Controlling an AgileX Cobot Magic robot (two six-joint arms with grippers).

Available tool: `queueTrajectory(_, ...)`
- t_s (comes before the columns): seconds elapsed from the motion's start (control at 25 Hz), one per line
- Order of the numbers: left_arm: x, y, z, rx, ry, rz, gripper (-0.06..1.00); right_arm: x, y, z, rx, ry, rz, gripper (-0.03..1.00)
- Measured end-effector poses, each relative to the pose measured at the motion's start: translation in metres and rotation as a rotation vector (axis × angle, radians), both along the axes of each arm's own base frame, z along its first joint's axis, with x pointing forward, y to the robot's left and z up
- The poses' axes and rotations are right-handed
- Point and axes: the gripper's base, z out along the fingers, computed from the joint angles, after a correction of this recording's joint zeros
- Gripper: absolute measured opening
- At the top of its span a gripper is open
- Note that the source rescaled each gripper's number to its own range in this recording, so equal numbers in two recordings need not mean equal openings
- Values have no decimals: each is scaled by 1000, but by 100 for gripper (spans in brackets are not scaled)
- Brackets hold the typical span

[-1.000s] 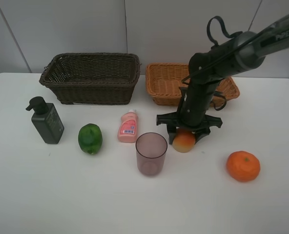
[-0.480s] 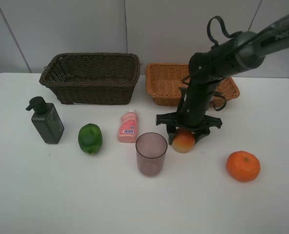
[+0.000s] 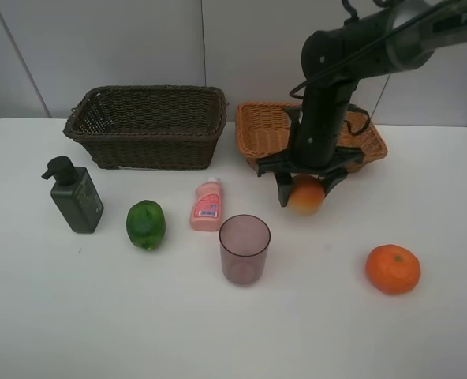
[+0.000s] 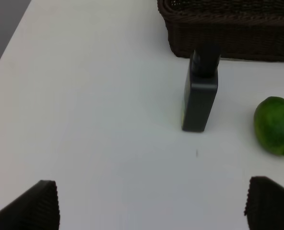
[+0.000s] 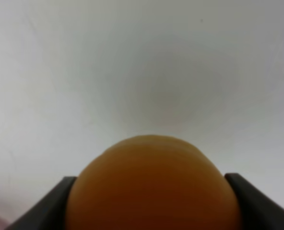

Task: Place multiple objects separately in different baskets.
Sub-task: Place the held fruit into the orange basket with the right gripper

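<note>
The step in hand is the carry of the red-yellow peach to a basket; the right jaws are closed tight on it, one to each side, as the right wrist view shows close up; the peach hangs under the right arm, apparently clear of the bench, just in front of the light tan wicker basket and not yet over it.

The next move, as I judge it, calls for a short travel back over the near rim of that basket with height enough to clear it, then a lowering and a release inside; round fruit may roll, so a low drop looks safer.

The left jaws stand wide open and hold nothing; only their dark fingertips show, above bare bench near the dark green pump bottle.

Still on the bench are that bottle, the green round fruit, the small pink bottle, the translucent purplish cup and the orange tangerine, each apart from the others; the dark brown wicker basket sits behind them at the left, beside the tan one.

The bench is plain white and matte; a pale grey panelled wall stands behind.
</note>
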Motion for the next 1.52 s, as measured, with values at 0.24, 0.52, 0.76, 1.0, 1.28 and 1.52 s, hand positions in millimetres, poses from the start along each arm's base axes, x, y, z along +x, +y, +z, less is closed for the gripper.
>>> queueTrajectory(0.24,0,0,0,0,0,0,100,19,3,42,-38,-76,74,1)
queueTrajectory(0.52,0,0,0,0,0,0,100,45,-5,78,-24,-210,70,1)
queueTrajectory(0.76,0,0,0,0,0,0,100,70,-26,77,-29,-267,17,1)
queueTrajectory(1.0,0,0,0,0,0,0,100,102,-44,62,32,-425,-12,1)
queueTrajectory(1.28,0,0,0,0,0,0,100,127,-56,27,46,-494,-28,1)
queueTrajectory(1.52,0,0,0,0,0,0,100,134,-56,-7,41,-463,-48,1)
